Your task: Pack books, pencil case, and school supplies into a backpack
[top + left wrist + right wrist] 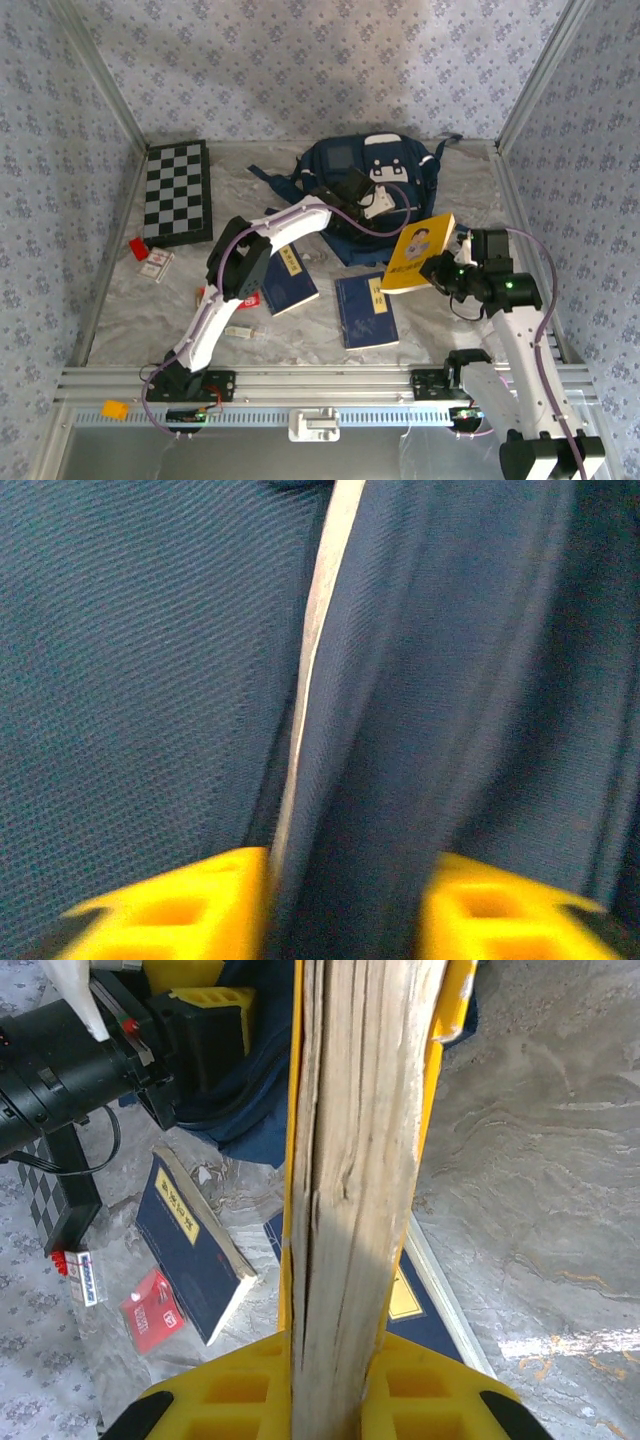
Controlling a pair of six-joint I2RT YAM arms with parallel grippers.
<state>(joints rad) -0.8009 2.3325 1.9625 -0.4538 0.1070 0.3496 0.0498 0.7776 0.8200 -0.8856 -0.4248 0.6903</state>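
Right fingers [230,1395] clamp the worn-paged yellow book [350,1210]; left fingers [170,912] straddle navy backpack [150,680] fabric, grip unclear

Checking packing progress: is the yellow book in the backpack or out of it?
Out. The right tool clamps the yellow book, lifted and tilted, beside the backpack, not inside it.

The left arm [285,222] rises from its base to a raised elbow, and its forearm reaches onto the backpack [340,160]. The left end effector [345,895] sits at the backpack's centre, its fingers [190,915] pressed against either side of a fabric fold. The right arm [520,325] stands right of the backpack, wrist turned toward it. The right end effector [340,1370] is clamped on one edge of the yellow book [350,1160].
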